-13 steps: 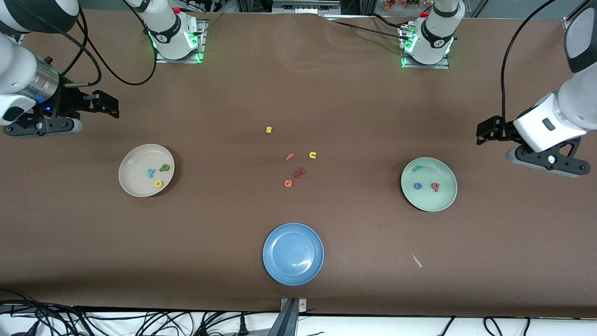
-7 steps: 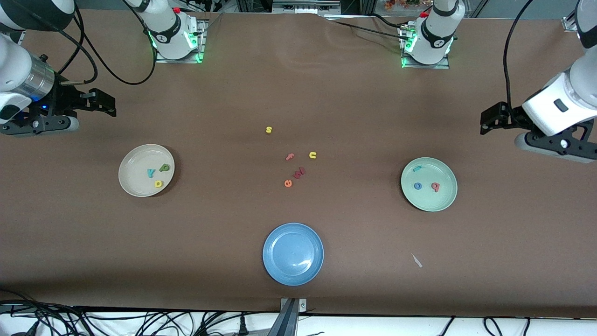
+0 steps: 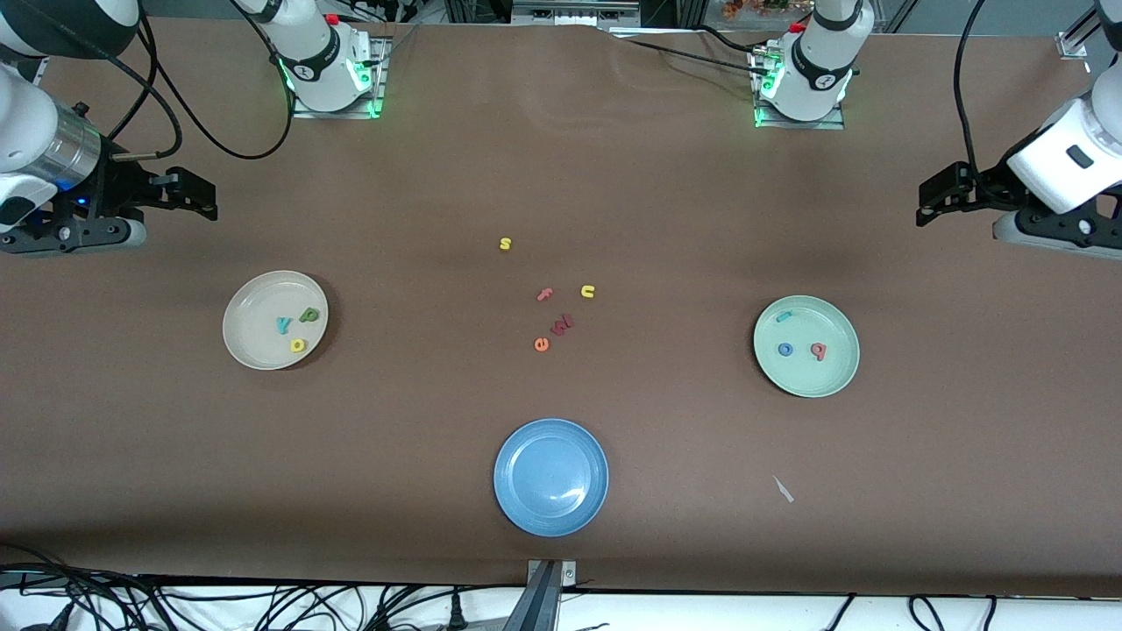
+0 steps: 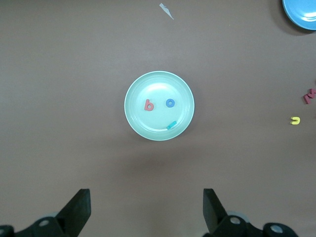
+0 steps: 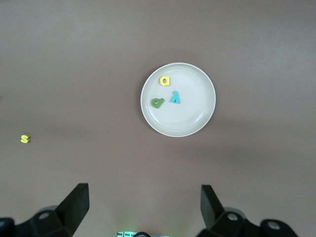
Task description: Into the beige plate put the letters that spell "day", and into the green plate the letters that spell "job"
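Partly cropped: blue plate (image 4: 301, 12).

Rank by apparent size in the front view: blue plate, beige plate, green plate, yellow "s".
1. blue plate, slightly largest, though nearest the camera
2. beige plate and green plate, look alike
3. yellow "s", far smallest

3 "day" letters (image 3: 296, 329) in beige plate (image 3: 250, 302); 3 "job" letters (image 3: 796, 343) in green plate (image 3: 828, 377).

Loose letters (image 3: 555, 307) cluster mid-table between the beige plate (image 3: 250, 302) and green plate (image 3: 828, 372), blue plate (image 3: 550, 476) nearer the camera.
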Controlling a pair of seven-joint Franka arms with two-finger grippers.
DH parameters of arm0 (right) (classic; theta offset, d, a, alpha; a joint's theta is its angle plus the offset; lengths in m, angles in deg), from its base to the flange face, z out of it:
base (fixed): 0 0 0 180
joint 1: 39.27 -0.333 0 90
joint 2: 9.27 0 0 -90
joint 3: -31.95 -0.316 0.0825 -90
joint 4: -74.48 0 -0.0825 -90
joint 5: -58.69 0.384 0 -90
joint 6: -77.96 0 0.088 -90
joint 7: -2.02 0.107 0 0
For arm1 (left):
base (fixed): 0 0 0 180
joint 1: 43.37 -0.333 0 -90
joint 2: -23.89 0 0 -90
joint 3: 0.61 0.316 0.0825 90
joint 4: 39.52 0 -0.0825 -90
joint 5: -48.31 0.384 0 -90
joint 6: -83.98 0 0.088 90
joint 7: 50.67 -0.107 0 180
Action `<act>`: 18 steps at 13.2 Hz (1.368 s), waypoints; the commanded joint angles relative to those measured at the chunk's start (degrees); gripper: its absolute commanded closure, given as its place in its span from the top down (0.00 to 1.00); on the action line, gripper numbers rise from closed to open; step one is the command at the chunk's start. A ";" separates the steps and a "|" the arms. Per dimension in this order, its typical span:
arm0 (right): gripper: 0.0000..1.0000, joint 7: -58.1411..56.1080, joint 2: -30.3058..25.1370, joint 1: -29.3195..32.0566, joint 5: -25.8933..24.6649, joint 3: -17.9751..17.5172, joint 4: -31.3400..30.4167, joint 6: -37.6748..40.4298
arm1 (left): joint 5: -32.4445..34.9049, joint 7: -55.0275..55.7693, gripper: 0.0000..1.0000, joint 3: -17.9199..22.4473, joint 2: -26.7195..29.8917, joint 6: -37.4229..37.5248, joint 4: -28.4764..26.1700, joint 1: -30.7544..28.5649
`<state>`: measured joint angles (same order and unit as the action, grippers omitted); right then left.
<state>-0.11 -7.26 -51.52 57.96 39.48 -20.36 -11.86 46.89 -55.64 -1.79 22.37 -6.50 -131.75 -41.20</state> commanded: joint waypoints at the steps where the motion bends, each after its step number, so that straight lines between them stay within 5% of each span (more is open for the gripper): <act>1: 1.00 0.55 -0.26 0.99 -0.33 -0.85 0.09 -0.18 | -1.13 -0.04 1.00 0.04 3.71 -4.08 -4.86 0.29; 3: 1.00 0.46 -0.08 0.82 -0.24 -0.58 0.09 -0.18 | -0.95 -0.22 1.00 -0.05 6.26 -5.86 -9.18 -0.06; 18: 1.00 0.55 0.53 0.82 -0.15 -0.49 0.18 -0.18 | 2.04 -0.83 1.00 -2.07 4.42 -3.13 -7.61 -1.29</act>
<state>-0.09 -6.67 -51.36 57.96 39.49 -20.37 -11.88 48.11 -55.70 -3.19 26.44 -10.22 -139.74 -41.96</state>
